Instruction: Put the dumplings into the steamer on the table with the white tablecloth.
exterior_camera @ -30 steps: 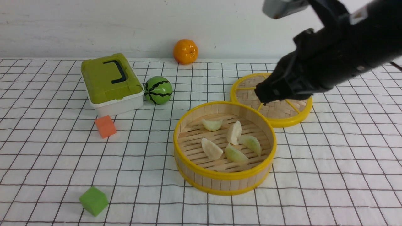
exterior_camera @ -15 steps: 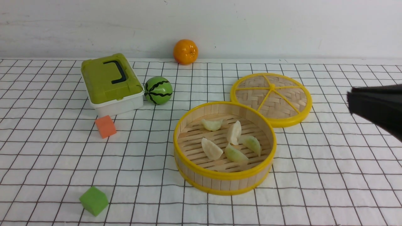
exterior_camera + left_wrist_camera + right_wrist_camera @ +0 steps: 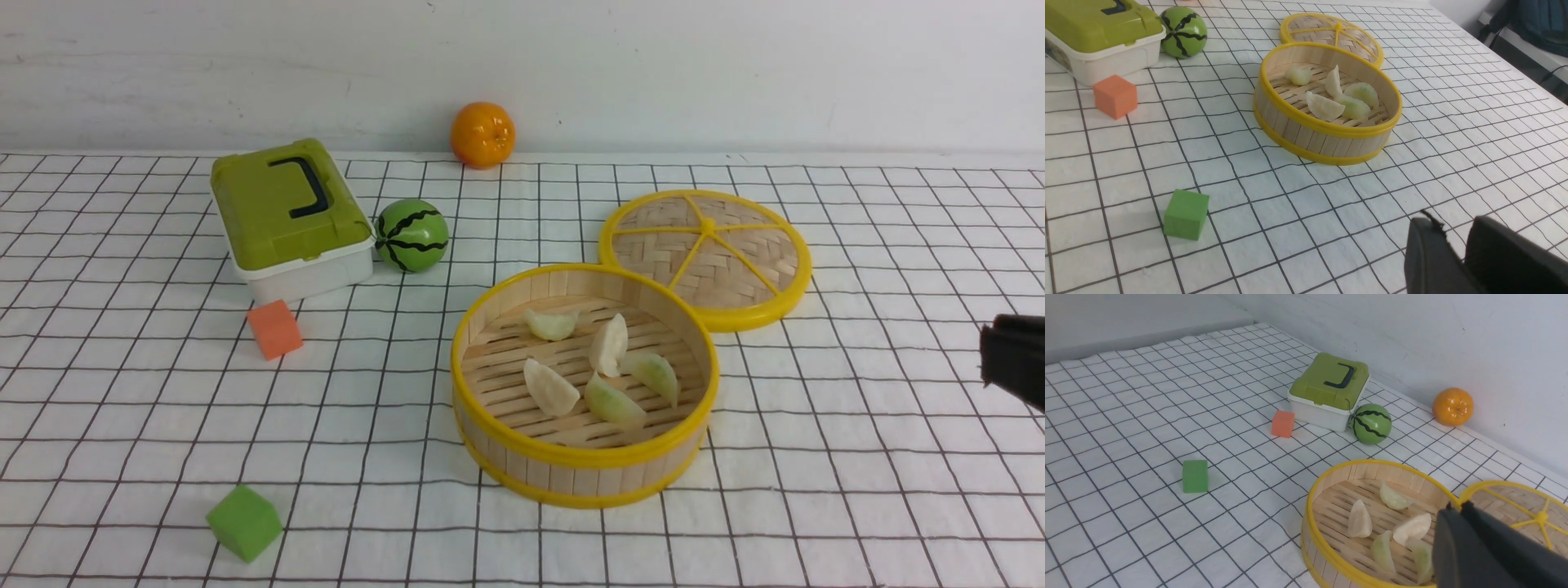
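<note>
The steamer (image 3: 571,465) stands on the white grid tablecloth (image 3: 857,457), right of centre. Several dumplings (image 3: 549,387) lie on its slatted floor; they also show in the left wrist view (image 3: 1325,108) and the right wrist view (image 3: 1360,519). My right gripper (image 3: 1012,359) shows only as a dark tip at the right edge, well to the right of the steamer. In its wrist view it (image 3: 1457,506) is shut and empty. My left gripper (image 3: 1449,222) is partly open and empty, low over bare cloth nearer me than the steamer.
The flat woven lid (image 3: 706,257) lies touching the steamer's far right side. A green-lidded box (image 3: 290,216), a watermelon ball (image 3: 412,235) and an orange (image 3: 482,134) stand at the back left. An orange cube (image 3: 274,329) and a green cube (image 3: 244,523) lie left.
My right arm has pulled back from above the lid, moving right and down, until only its tip shows at the right edge. The dumplings and the steamer have not moved.
</note>
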You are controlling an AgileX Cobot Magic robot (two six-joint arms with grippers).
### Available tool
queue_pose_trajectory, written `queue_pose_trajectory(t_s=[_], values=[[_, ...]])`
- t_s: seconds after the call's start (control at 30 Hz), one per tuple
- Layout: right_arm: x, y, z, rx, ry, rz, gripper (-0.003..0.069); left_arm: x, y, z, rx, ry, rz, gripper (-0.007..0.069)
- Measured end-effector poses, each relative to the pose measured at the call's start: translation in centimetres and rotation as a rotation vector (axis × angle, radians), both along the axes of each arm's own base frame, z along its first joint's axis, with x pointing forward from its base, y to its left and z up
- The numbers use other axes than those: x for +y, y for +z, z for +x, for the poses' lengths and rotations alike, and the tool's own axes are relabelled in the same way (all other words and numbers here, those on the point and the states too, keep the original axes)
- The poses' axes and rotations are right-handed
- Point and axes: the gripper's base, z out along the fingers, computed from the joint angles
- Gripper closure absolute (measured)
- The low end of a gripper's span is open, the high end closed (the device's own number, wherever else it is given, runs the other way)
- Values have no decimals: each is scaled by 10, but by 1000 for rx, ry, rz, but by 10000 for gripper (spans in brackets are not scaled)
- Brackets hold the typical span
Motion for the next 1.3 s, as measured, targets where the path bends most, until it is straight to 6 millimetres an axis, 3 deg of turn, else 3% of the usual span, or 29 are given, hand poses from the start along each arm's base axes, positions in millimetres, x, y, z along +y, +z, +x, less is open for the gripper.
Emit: queue_pose_trajectory(t_s=[0.2, 0.3, 0.47, 0.53, 0.6, 0.67, 0.8, 1.07, 1.3], values=[[-1, 1, 1, -13, -12, 13, 675, 0, 0, 0, 0, 0, 0, 482], [-3, -8, 3, -25, -53, 39, 682, 0, 0, 0, 0, 0, 0, 481], [-26, -55, -1, -16, -270, 173, 682, 0, 0, 0, 0, 0, 0, 479], [-36, -81, -7, -9, -363, 184, 682, 0, 0, 0, 0, 0, 0, 479], [-42, -94, -10, 5, -420, 199, 682, 0, 0, 0, 0, 0, 0, 479], [-53, -125, -18, 32, -539, 213, 682, 0, 0, 0, 0, 0, 0, 476], [-67, -157, -29, 58, -726, 242, 682, 0, 0, 0, 0, 0, 0, 470], [-74, -197, -35, 150, -843, 224, 682, 0, 0, 0, -1, 1, 1, 461], [-73, -200, -36, 181, -834, 160, 683, 0, 0, 0, -1, 1, 1, 458]])
